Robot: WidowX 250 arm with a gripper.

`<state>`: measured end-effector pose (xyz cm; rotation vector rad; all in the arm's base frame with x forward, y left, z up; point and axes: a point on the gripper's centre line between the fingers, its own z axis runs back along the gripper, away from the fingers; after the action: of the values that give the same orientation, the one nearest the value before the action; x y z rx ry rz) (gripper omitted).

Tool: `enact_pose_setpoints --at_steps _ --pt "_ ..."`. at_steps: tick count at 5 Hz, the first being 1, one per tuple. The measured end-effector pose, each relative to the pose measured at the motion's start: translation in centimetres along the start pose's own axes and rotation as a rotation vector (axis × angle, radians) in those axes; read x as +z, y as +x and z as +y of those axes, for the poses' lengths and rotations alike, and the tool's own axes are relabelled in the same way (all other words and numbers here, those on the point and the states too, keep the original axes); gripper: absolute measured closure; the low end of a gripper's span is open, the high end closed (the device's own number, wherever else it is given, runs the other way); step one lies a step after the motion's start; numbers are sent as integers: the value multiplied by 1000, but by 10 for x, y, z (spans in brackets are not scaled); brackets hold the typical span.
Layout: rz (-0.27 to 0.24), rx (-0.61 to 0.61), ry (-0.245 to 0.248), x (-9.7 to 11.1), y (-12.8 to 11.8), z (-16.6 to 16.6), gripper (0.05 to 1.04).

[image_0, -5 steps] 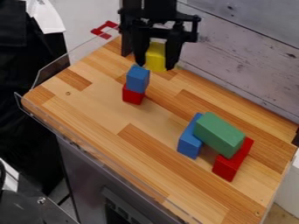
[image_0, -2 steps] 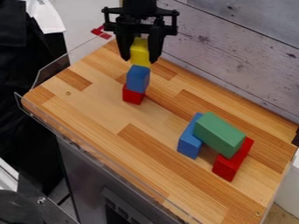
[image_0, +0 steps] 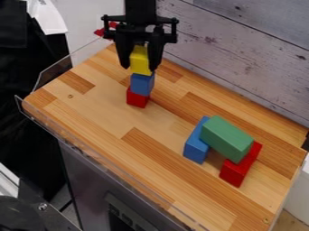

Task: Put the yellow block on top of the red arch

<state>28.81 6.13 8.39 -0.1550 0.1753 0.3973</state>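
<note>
A clear panel [image_0: 57,74] stands along the left edge of the wooden counter [image_0: 120,119], which runs at a slant through the view, and a small red piece [image_0: 99,32] shows beyond the counter's far left corner. Right of that panel, in the far left part of the counter and nearer the far edge than the near one, a small red block [image_0: 138,99] sits on the wood with a blue block [image_0: 142,85] upright on top of it. Directly over this pair is the yellow block [image_0: 140,57], upright, its lower end meeting the top of the blue block in the view; whether its weight rests there I cannot tell. The black gripper [image_0: 139,68] hangs down around it, parted only by about the yellow block's width, with one finger on each side, gripping it. Further right, toward the counter's right corner, a second blue block [image_0: 195,150] lies on the wood, angled toward the far edge. A long green block [image_0: 226,137] lies across the top, its left end over that blue block and its right end over a longer red block [image_0: 238,173], which lies on the wood nearer the right edge. Behind the far edge rises a whitish plank wall [image_0: 241,58].
</note>
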Motion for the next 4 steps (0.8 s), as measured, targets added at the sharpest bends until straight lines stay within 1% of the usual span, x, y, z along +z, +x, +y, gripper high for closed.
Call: enact_pose_setpoints --at_steps 1,2,3,4 --pt "24 2 -5 -7 2 2 505" --pt "31 3 -10 -8 4 3 505" --pt "32 10 -18 -9 6 2 459" --pt "26 20 -20 -9 7 3 168"
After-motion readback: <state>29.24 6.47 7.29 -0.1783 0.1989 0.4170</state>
